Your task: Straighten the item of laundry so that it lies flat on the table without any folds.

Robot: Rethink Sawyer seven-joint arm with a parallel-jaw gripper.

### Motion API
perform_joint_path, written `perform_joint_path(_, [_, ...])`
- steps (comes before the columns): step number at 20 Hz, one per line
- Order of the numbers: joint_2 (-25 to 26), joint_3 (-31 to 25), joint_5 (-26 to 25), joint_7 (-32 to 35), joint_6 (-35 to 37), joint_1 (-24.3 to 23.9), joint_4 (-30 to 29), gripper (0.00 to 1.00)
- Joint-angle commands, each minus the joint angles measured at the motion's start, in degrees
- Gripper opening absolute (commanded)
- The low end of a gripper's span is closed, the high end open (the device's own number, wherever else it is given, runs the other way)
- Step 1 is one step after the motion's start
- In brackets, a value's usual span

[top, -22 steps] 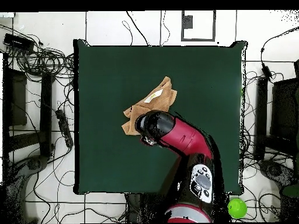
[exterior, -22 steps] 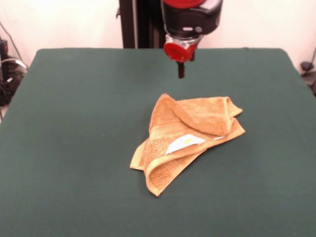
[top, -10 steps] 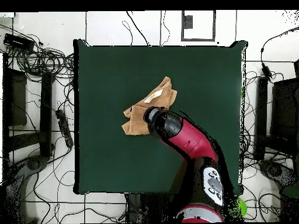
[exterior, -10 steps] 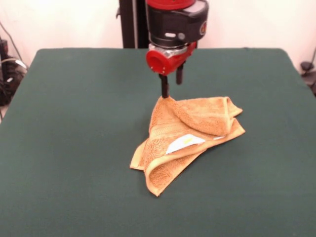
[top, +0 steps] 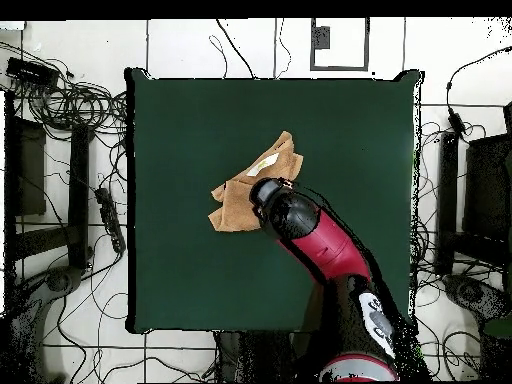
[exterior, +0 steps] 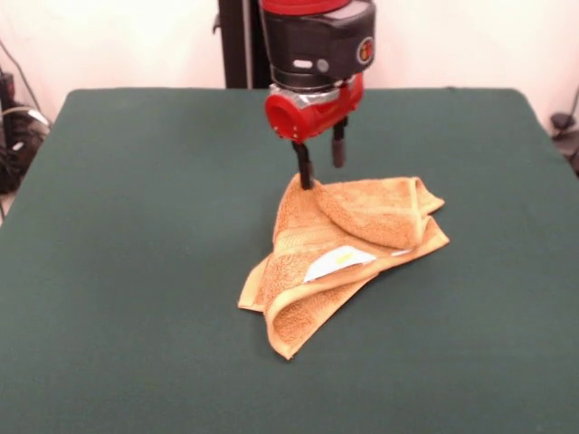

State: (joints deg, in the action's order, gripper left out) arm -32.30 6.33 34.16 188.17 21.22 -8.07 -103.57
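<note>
The orange-tan towel (exterior: 348, 242) lies crumpled near the middle of the green table (exterior: 136, 226), folded over itself in several layers, with a white tag (exterior: 336, 261) showing on top. My gripper (exterior: 323, 174) hangs over the towel's far corner, open. One black fingertip (exterior: 308, 183) is well above that raised corner; the other is a little higher and behind it. No cloth is held between them. From overhead, the towel (top: 236, 200) sticks out from under the red arm head (top: 283, 208), which hides the fingers.
The black pedestal column (exterior: 244, 45) rises behind the table's far edge. Cables (top: 70, 100) and dark equipment (top: 478, 190) lie on the floor around the table (top: 200, 120). The towel is well away from every table edge.
The gripper moved across from above the bare felt to the towel's far corner. Its fingers now show apart. The towel has not moved.
</note>
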Motion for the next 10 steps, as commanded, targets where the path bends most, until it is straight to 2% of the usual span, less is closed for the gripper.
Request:
perform_joint_path(1, [-0.52, -13.19, 8.0, 8.68, -2.59, 0.79, -6.63, 1.0])
perform_joint_path(8, [-1.63, -16.98, 13.13, 8.42, -4.62, -0.18, -8.54, 1.0])
perform_joint_path(10, [-0.72, -17.01, 12.83, 8.45, -5.78, 0.64, -7.83, 1.0])
